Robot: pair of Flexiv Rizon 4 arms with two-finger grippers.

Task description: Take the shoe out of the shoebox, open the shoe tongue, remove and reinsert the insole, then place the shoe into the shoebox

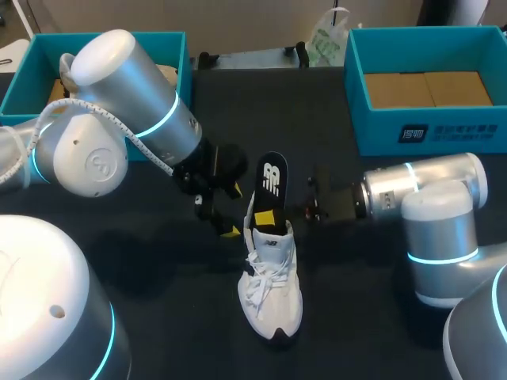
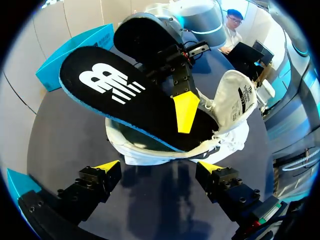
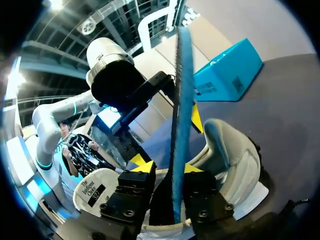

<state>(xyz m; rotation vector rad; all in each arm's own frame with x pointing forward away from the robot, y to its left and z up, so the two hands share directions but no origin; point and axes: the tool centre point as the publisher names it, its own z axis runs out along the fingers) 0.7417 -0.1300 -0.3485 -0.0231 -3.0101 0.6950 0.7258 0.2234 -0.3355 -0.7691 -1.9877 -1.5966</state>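
A white shoe stands upright on the dark table, toe toward the front edge. Its black insole sticks up out of the heel opening, one end still inside. My right gripper is at the insole from the right. In the right wrist view the insole stands edge-on between that gripper's fingers, with a gap on one side. My left gripper is open just left of the shoe's heel. From the left wrist its gripper faces the shoe, the insole and the raised tongue.
A teal box sits at the back left, partly behind my left arm. Another teal box with cardboard inside stands at the back right. A plastic bag lies at the back edge between them.
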